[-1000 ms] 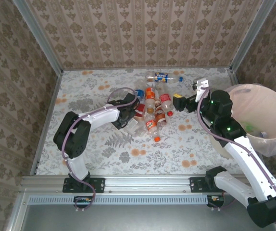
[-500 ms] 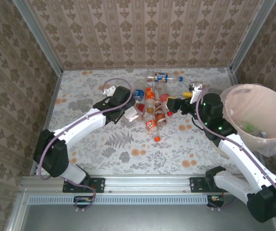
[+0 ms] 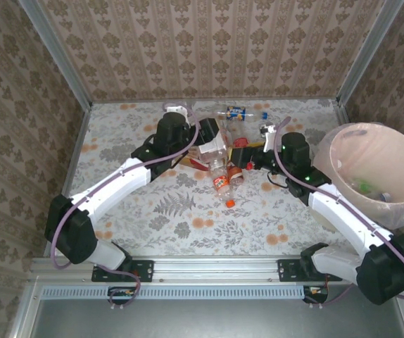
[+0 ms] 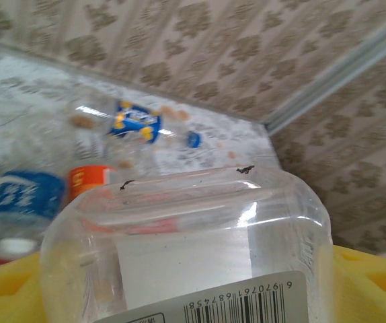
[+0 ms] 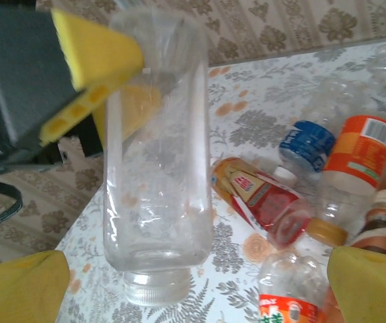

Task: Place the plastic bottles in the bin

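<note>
Yellow pads (image 4: 374, 282) of the left tool (image 4: 186, 296) are clamped on a clear plastic bottle (image 4: 186, 229), held off the desk (image 3: 139, 211) with its cap toward the right tool (image 5: 194, 286). A second ago the left tool was low in the pile. It has since lifted this bottle and carried it across. The right tool, pads wide apart and gripping nothing, has swung in from the bin (image 3: 332, 158) to meet it. A handover looks likely, as the bin stands on the right side.

Counted: one bottle held and six loose on the desk that I can be sure of, among them a blue-labelled bottle (image 5: 307, 145) and a crushed red bottle (image 5: 260, 198). There is one bin, its contents too small to tell.
</note>
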